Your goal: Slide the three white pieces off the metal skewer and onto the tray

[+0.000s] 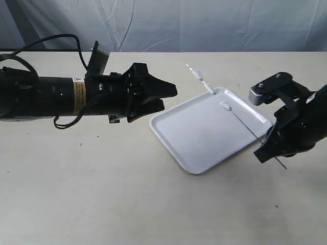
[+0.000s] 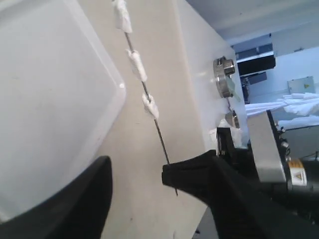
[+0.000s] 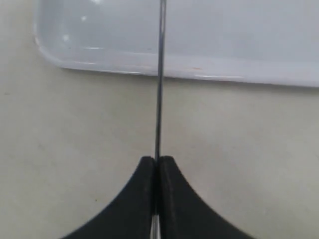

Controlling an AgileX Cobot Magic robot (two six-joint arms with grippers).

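The white tray [image 1: 204,138] lies on the table right of centre. My right gripper [image 1: 269,148] is shut on the near end of the metal skewer [image 1: 245,125], which slants across the tray's far corner. Threaded along it are three white pieces: one [image 1: 225,106] over the tray, one [image 1: 209,88] at its far corner, and one [image 1: 198,75] beyond the rim. In the right wrist view the gripper [image 3: 157,162] pinches the skewer [image 3: 159,74] before the tray [image 3: 199,50]. My left gripper [image 1: 168,98] is open, left of the tray. Its wrist view shows the skewer [image 2: 159,139], the pieces [image 2: 138,64] and the tray [image 2: 45,99].
The beige table ends at a grey cloth backdrop [image 1: 204,25]. A black cable [image 1: 51,41] loops over the left arm. Beyond the table's edge in the left wrist view stand metal knobs [image 2: 224,74] and the other arm's black body [image 2: 279,164].
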